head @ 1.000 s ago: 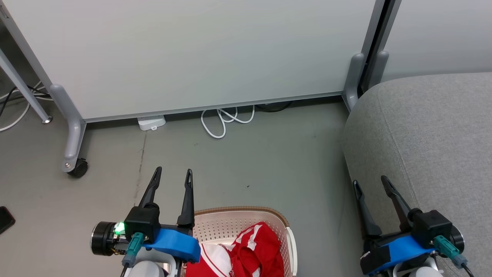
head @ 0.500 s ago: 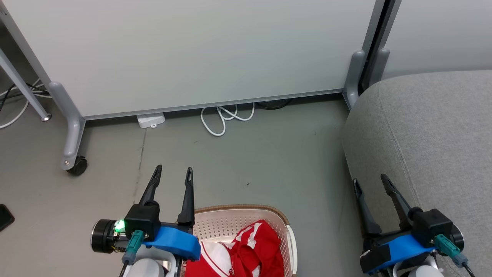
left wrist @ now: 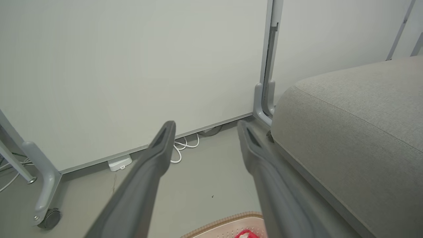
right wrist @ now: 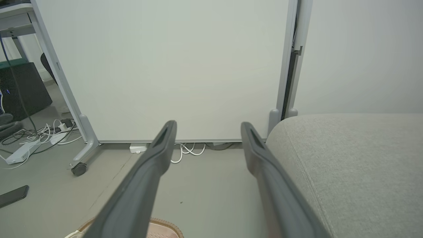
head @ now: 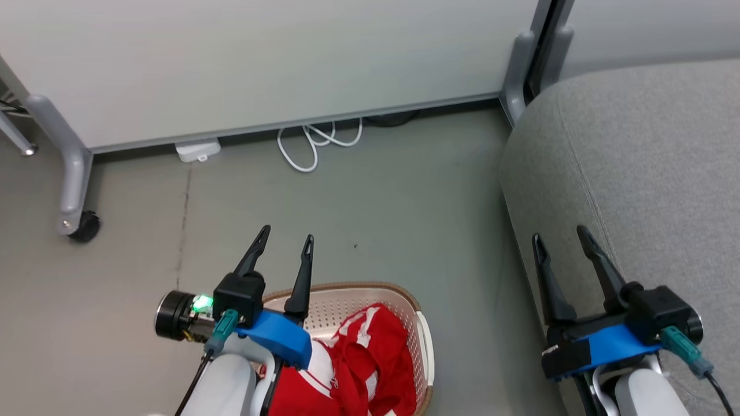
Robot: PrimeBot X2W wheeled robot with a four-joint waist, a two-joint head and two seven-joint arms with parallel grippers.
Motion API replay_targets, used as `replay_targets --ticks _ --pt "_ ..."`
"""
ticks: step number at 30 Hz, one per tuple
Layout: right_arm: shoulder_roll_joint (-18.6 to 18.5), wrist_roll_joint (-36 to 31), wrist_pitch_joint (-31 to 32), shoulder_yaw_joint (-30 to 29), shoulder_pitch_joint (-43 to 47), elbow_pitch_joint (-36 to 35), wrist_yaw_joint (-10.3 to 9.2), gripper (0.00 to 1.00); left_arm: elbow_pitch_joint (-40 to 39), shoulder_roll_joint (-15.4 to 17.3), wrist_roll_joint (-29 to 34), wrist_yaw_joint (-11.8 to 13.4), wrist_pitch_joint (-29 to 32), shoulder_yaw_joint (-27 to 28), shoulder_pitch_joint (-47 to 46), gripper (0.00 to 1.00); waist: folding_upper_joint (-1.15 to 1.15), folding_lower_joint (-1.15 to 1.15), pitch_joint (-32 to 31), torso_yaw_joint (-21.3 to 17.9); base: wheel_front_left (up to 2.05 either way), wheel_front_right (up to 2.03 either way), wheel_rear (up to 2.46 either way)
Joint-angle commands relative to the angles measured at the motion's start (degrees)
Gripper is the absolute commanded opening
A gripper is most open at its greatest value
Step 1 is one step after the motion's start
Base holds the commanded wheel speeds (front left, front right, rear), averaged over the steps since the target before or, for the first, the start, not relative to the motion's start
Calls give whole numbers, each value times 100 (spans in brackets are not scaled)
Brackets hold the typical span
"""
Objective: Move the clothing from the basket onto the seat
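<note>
1. Left gripper (head: 288, 233): the two long dark fingers are spread wide with nothing between them. In the head view its body sits over the left part of the basket's rim, and the fingertips reach past the far rim over bare floor.
2. Right gripper (head: 558, 232): fingers likewise spread and empty. It hangs at the left edge of the seat, tips pointing toward the partition.
3. Basket (head: 370, 286): cream, perforated, with a brown woven-look rim. It stands on the grey floor (head: 404, 190) left of the seat, with a strip of floor between them.
4. Clothing (head: 370, 358): red fabric with white stripes, crumpled inside the basket. The left forearm hides part of it, and separate garments cannot be told apart.
5. Seat (head: 636, 144): light-grey upholstery with a rounded edge and one seam line running along the top.
6. Surroundings: a white partition panel (head: 260, 58) stands on grey feet with a black caster (head: 85, 226). A looped white cable (head: 306, 144) and a small white adapter (head: 198, 151) lie at its base. A dark phone (right wrist: 13, 195) lies on the floor.
</note>
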Motion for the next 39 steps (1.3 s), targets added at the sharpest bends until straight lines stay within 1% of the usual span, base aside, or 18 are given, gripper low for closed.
replay_targets --ticks 1,10,15,20,21,26,37,39 --pt "-26 -24 -22 -2 -121 -51 13 100 46 19 45 -32 -16 -18 -153 100 0 0 198 -123 0 0 0" --pt "-24 -54 -21 75 -734 -278 13 100 943 137 294 -234 -16 -359 -989 100 0 0 1180 -535 0 0 0" --pt "-22 -26 -21 102 -1068 -411 13 100 1439 212 383 -290 -16 -573 -1453 100 0 0 1735 -734 0 0 0" --pt "-21 3 -21 147 -1346 -536 13 100 1944 268 467 -309 -16 -817 -1866 100 0 0 2240 -884 0 0 0" --pt "-21 15 -21 171 -1445 -579 13 100 2149 274 514 -321 -16 -928 -2008 100 0 0 2433 -932 0 0 0" --pt "-21 -59 -21 292 -1676 -652 13 100 2753 276 574 -335 -17 -1206 -2315 100 0 0 2831 -1040 0 0 0" --pt "-21 -67 -21 389 -2024 -937 12 100 4100 366 654 -334 -8 -1597 -3028 100 0 0 3692 -1241 0 0 0" --pt "-21 -74 -21 407 -2049 -983 12 100 4280 420 669 -334 116 -1631 -3138 100 0 0 3838 -1256 0 0 0"
